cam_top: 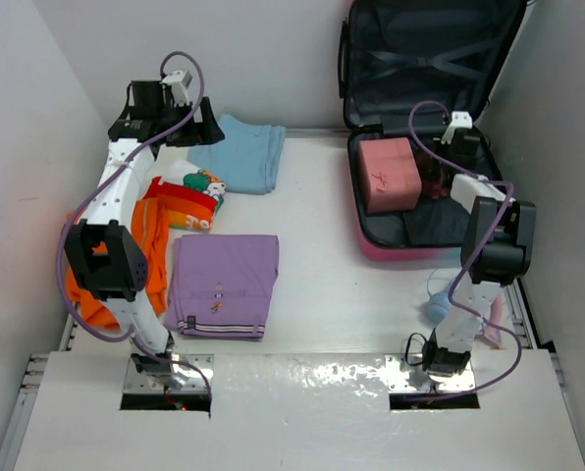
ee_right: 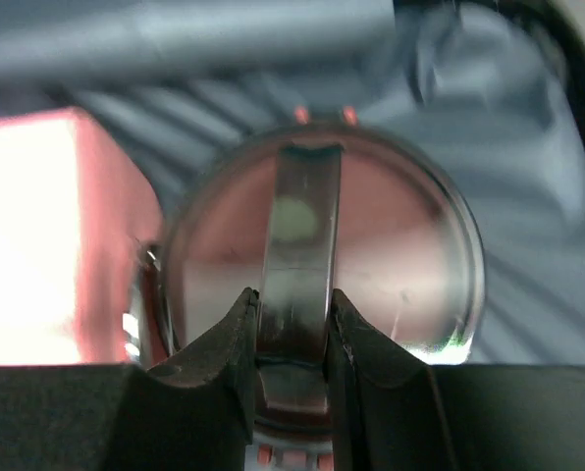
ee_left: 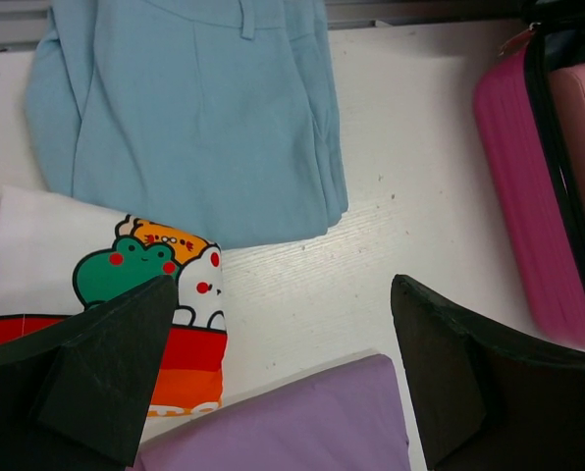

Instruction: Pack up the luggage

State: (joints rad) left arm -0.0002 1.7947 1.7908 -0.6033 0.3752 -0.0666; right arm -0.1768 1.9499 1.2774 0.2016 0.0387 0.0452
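The luggage (cam_top: 369,243) lies open at the back right, pink shell, dark lining, its lid (cam_top: 430,59) leaning on the wall. A small pink box (cam_top: 388,175) sits inside it. My right gripper (cam_top: 438,169) hovers over the luggage's base beside the box. In the right wrist view it (ee_right: 292,314) is shut on the flat band of a round shiny metal object (ee_right: 400,245), with the pink box (ee_right: 47,235) to its left. My left gripper (cam_top: 189,132) is open and empty at the back left; in the left wrist view it (ee_left: 283,294) is above the clothes.
Light blue trousers (cam_top: 239,152) (ee_left: 194,118), a cartoon frog shirt (cam_top: 189,196) (ee_left: 126,265), a folded purple garment (cam_top: 224,285) (ee_left: 302,422) and orange clothing (cam_top: 155,245) lie on the left half. A light blue item (cam_top: 440,299) lies by the right arm's base. The luggage's pink shell (ee_left: 528,196) is at the left wrist view's right edge.
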